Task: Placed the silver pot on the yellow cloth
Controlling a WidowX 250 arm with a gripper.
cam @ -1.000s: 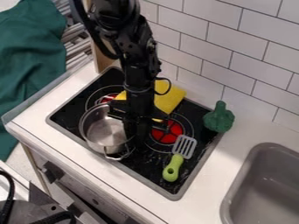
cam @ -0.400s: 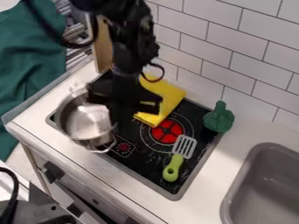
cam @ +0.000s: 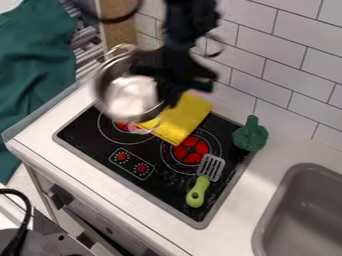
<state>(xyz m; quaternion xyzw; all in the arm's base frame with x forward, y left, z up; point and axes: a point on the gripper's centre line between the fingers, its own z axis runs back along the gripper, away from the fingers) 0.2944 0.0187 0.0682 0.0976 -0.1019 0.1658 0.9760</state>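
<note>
Grips the silver pot [cam: 127, 92] by the rim on its right side with the black gripper [cam: 167, 97], holding it up over the back left part of the stovetop [cam: 167, 185]. Hides part of the left burner [cam: 125, 126] behind the pot, along with one corner of the yellow cloth [cam: 186, 120]. Leaves most of that cloth in sight, lying on the back of the stovetop and reaching over the edge of the right burner [cam: 191, 151]. Has the spatula [cam: 198, 192] in front of the right burner, its slotted head over the outer rings and its green handle toward the front edge. Meets a dark green toy [cam: 251, 135] at the back right corner, near the tiled wall [cam: 294, 75]. Brings the pot's far handle, blurred, close in view to the wooden board [cam: 119, 35].
</note>
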